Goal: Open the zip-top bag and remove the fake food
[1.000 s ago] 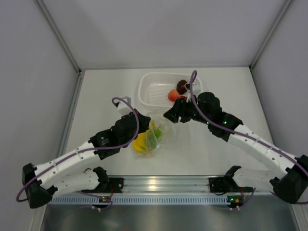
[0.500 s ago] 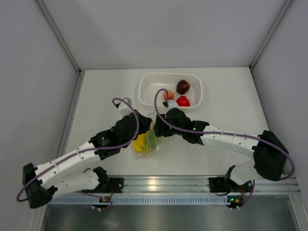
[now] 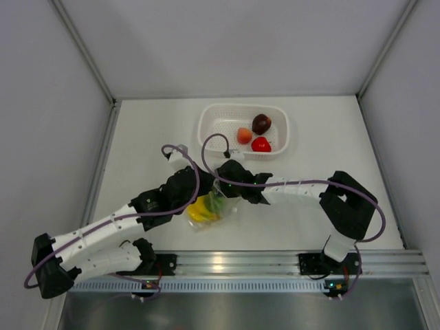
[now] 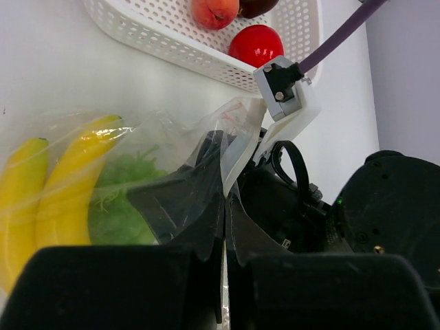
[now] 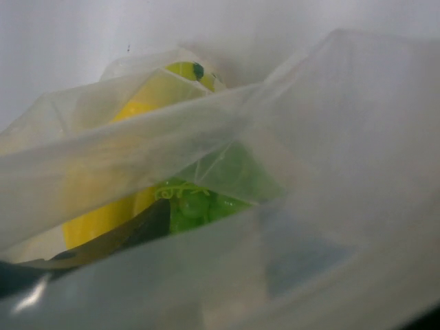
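Left wrist shows the zip-top bag [image 4: 159, 129] mouth seemingly toward the basket [image 4: 158, 41].

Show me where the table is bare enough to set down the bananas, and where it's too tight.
Bare table: between the white basket and the left wall, and between it and the right wall. The basket's left half is free; its right holds three fruits. Crowded: the centre, where left hand and right hand meet at the zip-top bag.
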`<act>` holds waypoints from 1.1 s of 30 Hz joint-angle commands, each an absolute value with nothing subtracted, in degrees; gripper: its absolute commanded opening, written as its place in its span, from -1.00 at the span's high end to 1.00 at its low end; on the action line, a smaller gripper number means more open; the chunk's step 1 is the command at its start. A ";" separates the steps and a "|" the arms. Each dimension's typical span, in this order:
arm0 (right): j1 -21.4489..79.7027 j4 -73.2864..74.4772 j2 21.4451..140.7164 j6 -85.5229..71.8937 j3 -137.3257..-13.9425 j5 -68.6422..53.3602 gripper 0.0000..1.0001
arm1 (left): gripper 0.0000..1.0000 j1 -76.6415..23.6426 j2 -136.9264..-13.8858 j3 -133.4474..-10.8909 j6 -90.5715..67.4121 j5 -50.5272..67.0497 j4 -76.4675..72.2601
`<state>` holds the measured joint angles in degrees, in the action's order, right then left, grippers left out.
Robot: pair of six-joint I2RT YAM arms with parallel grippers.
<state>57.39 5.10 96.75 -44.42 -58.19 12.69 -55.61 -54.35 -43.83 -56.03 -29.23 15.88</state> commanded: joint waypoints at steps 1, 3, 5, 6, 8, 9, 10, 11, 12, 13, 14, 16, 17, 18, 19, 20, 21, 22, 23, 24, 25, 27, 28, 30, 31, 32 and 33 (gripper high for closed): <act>58.54 2.02 98.70 -46.14 -60.29 13.63 -0.11 | 1.00 -55.81 -52.56 -42.89 -56.60 -30.50 13.71; 58.54 1.67 100.19 -46.40 -60.29 12.66 -0.15 | 1.00 -55.81 -52.56 -42.37 -56.51 -30.41 13.71; 58.54 1.14 100.98 -46.76 -60.21 11.17 -0.18 | 1.00 -55.81 -52.56 -41.84 -56.69 -30.50 13.71; 58.54 1.06 101.86 -46.76 -60.21 10.90 -0.21 | 1.00 -55.81 -52.65 -41.57 -56.78 -30.50 13.71; 58.88 1.31 102.57 -46.58 -60.47 11.07 -0.25 | 1.00 -55.81 -52.56 -40.87 -56.78 -30.67 13.71; 58.89 1.32 103.35 -46.41 -60.64 11.16 -0.30 | 1.00 -55.72 -52.65 -40.78 -56.78 -30.67 13.71; 59.06 1.32 103.88 -46.41 -60.82 11.25 -0.34 | 1.00 -55.72 -52.65 -40.61 -56.78 -30.59 13.71; 59.15 1.06 104.32 -46.41 -60.91 11.08 -0.35 | 1.00 -55.81 -52.65 -40.52 -56.78 -30.67 13.71; 59.32 1.32 105.63 -46.23 -61.26 10.99 -0.36 | 1.00 -55.72 -52.65 -40.17 -56.86 -30.85 13.71; 59.24 1.67 106.34 -46.14 -62.04 10.99 -0.37 | 1.00 -55.81 -52.65 -39.99 -56.87 -30.85 13.71; 59.24 1.84 106.96 -46.06 -62.40 11.07 -0.36 | 1.00 -55.81 -52.91 -39.90 -56.87 -30.85 13.62; 59.24 2.02 108.37 -46.05 -62.67 11.42 -0.29 | 1.00 -55.81 -53.17 -39.73 -56.78 -30.85 13.71; 59.33 1.85 108.54 -46.05 -62.58 11.60 -0.12 | 1.00 -55.81 -53.26 -39.81 -56.69 -30.85 13.71; 59.33 1.67 108.63 -46.05 -62.49 11.78 -0.02 | 1.00 -55.81 -53.26 -39.73 -56.52 -30.94 13.71; 59.33 1.58 108.46 -45.97 -62.32 11.86 0.08 | 1.00 -55.72 -53.35 -39.55 -56.51 -31.02 13.71; 59.33 1.67 108.28 -45.88 -62.31 12.13 0.20 | 1.00 -55.81 -53.35 -39.55 -56.51 -31.03 13.71; 59.33 1.67 107.50 -45.62 -62.23 12.22 0.24 | 1.00 -55.81 -53.35 -39.46 -56.43 -31.29 13.71; 59.33 1.67 107.06 -45.53 -62.14 12.30 0.29 | 1.00 -55.81 -53.35 -39.38 -56.43 -31.38 13.71; 59.41 1.50 106.53 -45.44 -61.96 12.57 0.43 | 1.00 -55.81 -53.35 -39.46 -56.25 -31.46 13.71; 59.41 1.32 105.48 -45.00 -61.53 12.57 0.48 | 1.00 -55.72 -53.35 -39.38 -56.25 -31.55 13.80; 59.41 1.41 104.95 -44.91 -61.35 12.48 0.52 | 1.00 -55.81 -53.35 -39.46 -56.25 -31.90 13.80; 59.41 1.14 103.11 -44.56 -60.65 12.57 0.63 | 1.00 -55.81 -53.17 -39.11 -56.25 -32.25 13.80; 59.50 1.06 102.40 -44.21 -60.47 12.57 0.67 | 1.00 -55.81 -53.00 -39.02 -56.25 -32.43 13.80; 59.50 1.05 100.56 -43.42 -59.94 12.48 0.86 | 1.00 -55.81 -52.91 -38.59 -56.34 -32.87 13.80; 59.50 1.14 99.85 -43.16 -59.85 12.48 0.98 | 1.00 -55.81 -52.74 -38.58 -56.34 -33.05 13.89; 59.50 0.97 99.23 -42.89 -59.59 12.57 1.00 | 1.00 -55.81 -52.65 -38.41 -56.34 -33.31 13.80; 59.50 1.05 97.92 -42.63 -59.33 12.66 1.00 | 1.00 -55.81 -52.65 -38.23 -56.34 -33.31 13.89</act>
